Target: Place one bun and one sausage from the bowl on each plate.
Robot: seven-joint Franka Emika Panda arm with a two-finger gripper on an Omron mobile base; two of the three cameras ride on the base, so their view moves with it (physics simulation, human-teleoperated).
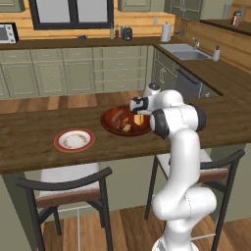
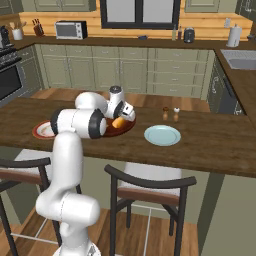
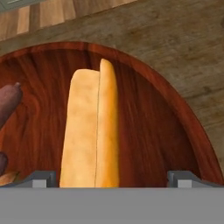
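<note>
Left base: arm bent over the bowl (image 1: 112,120) on the wooden counter (image 1: 29,135). Yellow bun (image 1: 139,119) stands out just under the hand; tan bun (image 1: 127,127) and a sausage (image 1: 116,116) lie beside it in the bowl. Red-rimmed plate (image 1: 74,140) sits left of the bowl, apart.

Right base: teal plate (image 2: 162,135) right of the bowl, apart. Shakers (image 2: 170,114) behind it.

Hand: gripper (image 3: 111,178) jaws fully spread, holding nothing, tips straddling the near end of the yellow bun with gaps both sides. Sausage end at left edge.
</note>
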